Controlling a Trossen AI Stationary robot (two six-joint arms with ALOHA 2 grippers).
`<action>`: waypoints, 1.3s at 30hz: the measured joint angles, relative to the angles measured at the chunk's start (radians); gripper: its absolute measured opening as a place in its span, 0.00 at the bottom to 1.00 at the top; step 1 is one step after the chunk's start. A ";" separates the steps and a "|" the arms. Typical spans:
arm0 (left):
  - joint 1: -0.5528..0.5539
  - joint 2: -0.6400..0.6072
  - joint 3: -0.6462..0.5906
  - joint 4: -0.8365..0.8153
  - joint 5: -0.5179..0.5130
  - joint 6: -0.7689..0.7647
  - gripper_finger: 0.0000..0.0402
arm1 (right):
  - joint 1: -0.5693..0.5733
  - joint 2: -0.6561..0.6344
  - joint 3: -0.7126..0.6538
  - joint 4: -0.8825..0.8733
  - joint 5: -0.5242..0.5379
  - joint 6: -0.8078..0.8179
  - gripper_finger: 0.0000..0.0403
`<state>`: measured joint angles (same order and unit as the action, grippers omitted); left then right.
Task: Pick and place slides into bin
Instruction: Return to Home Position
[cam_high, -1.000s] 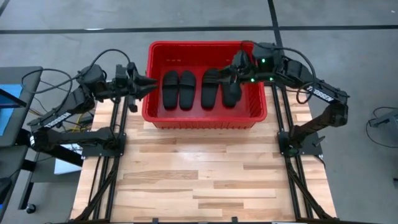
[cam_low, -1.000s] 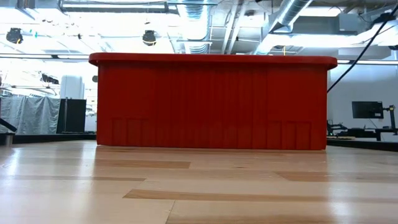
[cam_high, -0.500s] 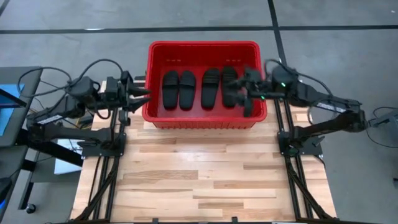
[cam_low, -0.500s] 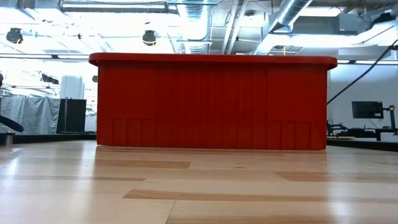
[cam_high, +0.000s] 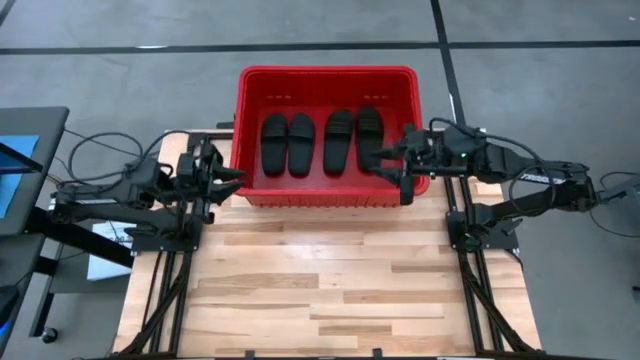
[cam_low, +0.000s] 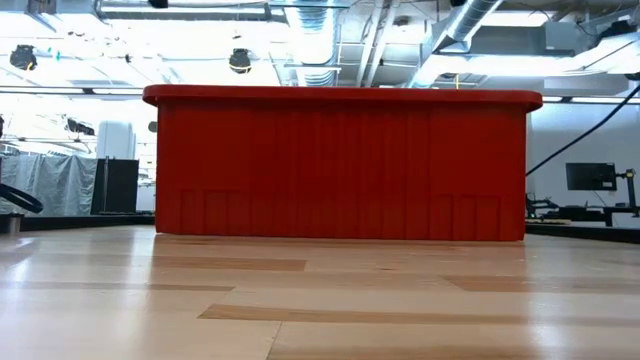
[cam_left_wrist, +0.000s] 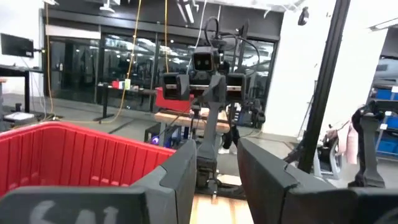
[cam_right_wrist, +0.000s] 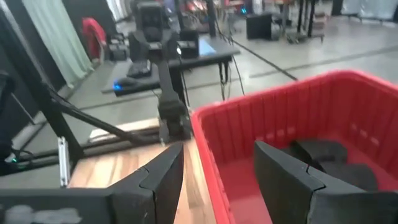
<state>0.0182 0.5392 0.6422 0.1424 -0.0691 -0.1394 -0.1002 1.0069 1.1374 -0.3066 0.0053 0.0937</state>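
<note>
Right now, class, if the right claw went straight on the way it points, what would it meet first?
Probably the red basket: the open right claw points along one long rim of it. Height is unclear, so it might just pass over.

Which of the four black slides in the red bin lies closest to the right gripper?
The slide at the row's right end in the high view, beside the bin's right wall. The right gripper is at its near end.
</note>
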 joint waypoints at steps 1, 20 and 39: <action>0.000 -0.020 -0.016 0.000 0.001 0.000 0.27 | 0.005 0.002 0.000 -0.016 0.009 0.005 0.45; 0.001 -0.293 -0.147 -0.141 0.004 0.055 0.27 | 0.194 -0.106 -0.210 0.111 0.314 0.017 0.45; 0.001 -0.455 -0.205 -0.287 0.090 0.025 0.27 | 0.363 -0.425 -0.697 0.468 0.310 -0.087 0.45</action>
<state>0.0189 0.0838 0.4370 -0.1447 0.0208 -0.1146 0.2632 0.5819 0.4407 0.1610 0.3153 0.0071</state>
